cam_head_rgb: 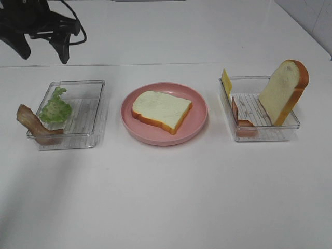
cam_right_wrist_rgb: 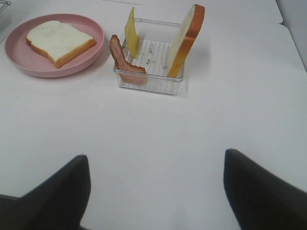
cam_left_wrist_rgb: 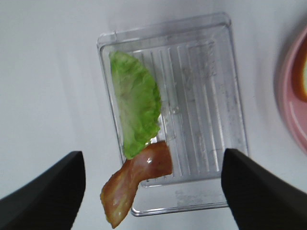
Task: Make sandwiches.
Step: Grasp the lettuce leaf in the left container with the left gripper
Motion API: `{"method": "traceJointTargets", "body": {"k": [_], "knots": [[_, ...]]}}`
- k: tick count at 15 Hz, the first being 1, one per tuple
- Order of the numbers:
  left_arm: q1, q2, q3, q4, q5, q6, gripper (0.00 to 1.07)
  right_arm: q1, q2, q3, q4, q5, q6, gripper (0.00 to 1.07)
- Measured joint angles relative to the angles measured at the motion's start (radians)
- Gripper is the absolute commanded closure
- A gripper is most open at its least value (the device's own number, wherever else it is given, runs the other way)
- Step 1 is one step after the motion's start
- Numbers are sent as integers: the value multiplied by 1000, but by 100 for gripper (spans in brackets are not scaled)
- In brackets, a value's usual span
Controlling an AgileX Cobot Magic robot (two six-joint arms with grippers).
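Note:
One white bread slice [cam_head_rgb: 162,110] [cam_right_wrist_rgb: 60,40] lies flat on the pink plate [cam_head_rgb: 197,122] [cam_right_wrist_rgb: 91,52]. A green lettuce leaf [cam_head_rgb: 55,109] [cam_left_wrist_rgb: 136,103] and a bacon strip [cam_head_rgb: 31,122] [cam_left_wrist_rgb: 134,184] rest in the left clear tray [cam_head_rgb: 88,111] [cam_left_wrist_rgb: 206,110], the bacon hanging over its corner. My left gripper [cam_head_rgb: 44,52] [cam_left_wrist_rgb: 153,191] hovers open above that tray, holding nothing. The right clear tray [cam_head_rgb: 259,132] [cam_right_wrist_rgb: 153,84] holds an upright bread slice [cam_head_rgb: 284,91] [cam_right_wrist_rgb: 187,40], a yellow cheese slice [cam_head_rgb: 226,81] [cam_right_wrist_rgb: 131,32] and a bacon strip [cam_head_rgb: 239,118] [cam_right_wrist_rgb: 120,57]. My right gripper [cam_right_wrist_rgb: 153,191] is open and empty, well short of that tray.
The white table [cam_head_rgb: 166,197] carries the two trays with the plate between them. A seam line runs across the table behind them. The table's right edge shows at the far right corner.

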Motion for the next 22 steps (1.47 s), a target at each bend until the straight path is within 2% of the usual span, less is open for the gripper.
{"method": "traceJointTargets", "body": {"k": [3, 5, 8, 11, 13, 15, 18, 22], "knots": [[0, 65, 19, 48, 3, 0, 32, 0, 0, 0, 0, 0, 0, 35], [0, 115, 19, 49, 3, 5, 32, 0, 0, 0, 0, 0, 0, 35], [0, 189, 19, 50, -16, 42, 32, 0, 0, 0, 0, 0, 0, 35], [0, 215, 19, 55, -60, 45, 34, 0, 0, 0, 0, 0, 0, 35], [0, 223, 19, 60, -84, 46, 40, 0, 0, 0, 0, 0, 0, 35], [0, 224, 19, 68, -102, 46, 53, 0, 0, 0, 0, 0, 0, 35], [0, 224, 19, 69, -102, 48, 62, 0, 0, 0, 0, 0, 0, 35], [0, 224, 19, 81, -102, 48, 65, 0, 0, 0, 0, 0, 0, 35]]}}
